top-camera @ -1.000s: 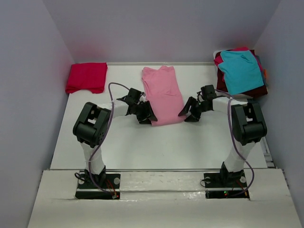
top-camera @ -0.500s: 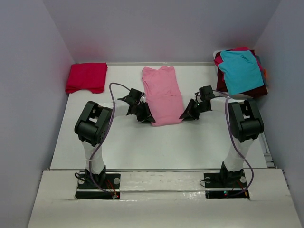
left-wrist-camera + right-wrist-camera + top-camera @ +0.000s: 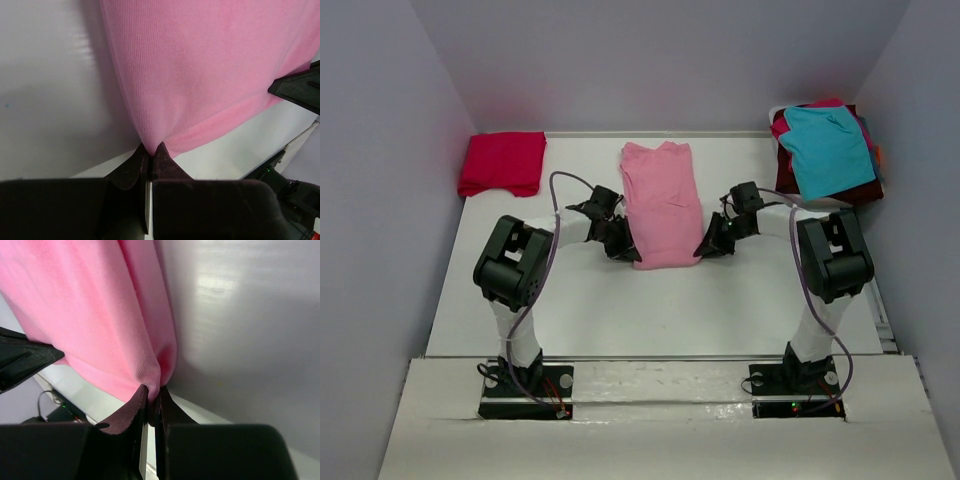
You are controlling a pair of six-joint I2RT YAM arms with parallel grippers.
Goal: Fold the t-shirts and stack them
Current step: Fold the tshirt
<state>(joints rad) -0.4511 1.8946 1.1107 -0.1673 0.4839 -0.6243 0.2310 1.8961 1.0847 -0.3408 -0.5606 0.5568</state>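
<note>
**Left gripper** [image 3: 150, 150]: jaws closed tight. A small peak of pink fabric is nipped between the tips, at the near-left corner of the light pink t-shirt [image 3: 662, 205]. The cloth rises into a little tent at the pinch. The hem runs away from it toward the right.

**Right gripper** [image 3: 151, 392]: jaws likewise closed. They are clamped on a fold of the same garment at its near-right corner. The fabric bunches into a ridge just above the tips.

**Arms:** both reach inward from their bases at the near edge of the table [image 3: 650, 310]. The wrists face each other across the garment's near hem.

**Light pink t-shirt:** lies as a long narrow strip, lengthwise from near to far, in the middle of the table toward the far edge. Apart from the two pinched corners, it rests flat on the surface.

**Other garments:**
- The crimson red t-shirt [image 3: 502, 163] sits folded in the far-left corner, well apart from the arms.
- The teal t-shirt [image 3: 828, 148] lies on top of a pile in the far-right corner.
- The maroon t-shirt [image 3: 855, 195] shows beneath the teal one.
</note>
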